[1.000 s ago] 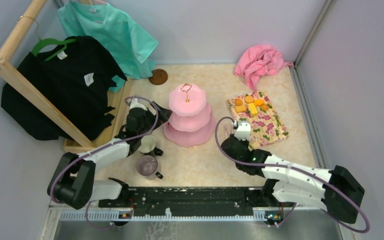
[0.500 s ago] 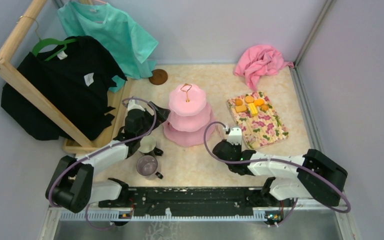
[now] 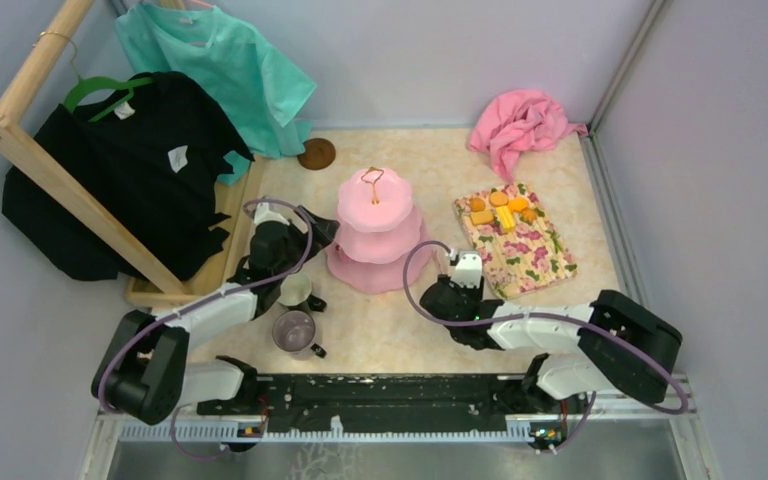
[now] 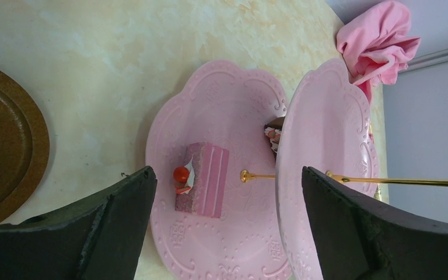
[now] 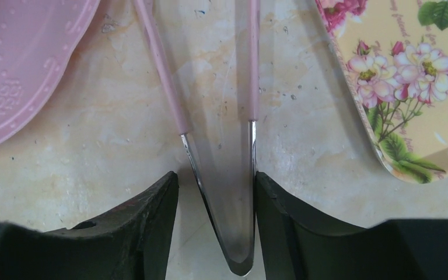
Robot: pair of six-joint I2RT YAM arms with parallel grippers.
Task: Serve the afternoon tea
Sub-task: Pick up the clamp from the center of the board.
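Note:
The pink three-tier cake stand (image 3: 377, 235) with its gold loop (image 3: 371, 178) stands mid-table. A pink cake slice (image 4: 201, 179) lies on its bottom tier (image 4: 221, 105). My left gripper (image 3: 305, 225) (image 4: 226, 175) is wide open beside that tier, holding nothing. Orange and yellow snacks (image 3: 500, 210) sit on the floral mat (image 3: 535, 255). A white mug (image 3: 295, 289) and a grey-purple mug (image 3: 294, 330) stand near the left arm. My right gripper (image 3: 460, 258) (image 5: 216, 175) is open around metal tongs (image 5: 233, 204) with pink handles, a gap showing on the left side.
A wooden clothes rack (image 3: 55, 180) with black and teal shirts fills the left. One brown saucer (image 3: 316, 153) lies at the back, and also shows beside my left fingers. A pink cloth (image 3: 520, 125) is bunched at the back right. Walls close in behind and on the right.
My right arm has folded and brought its gripper slightly left, towards the stand. Its jaws have widened around the tongs. The left arm has barely moved.

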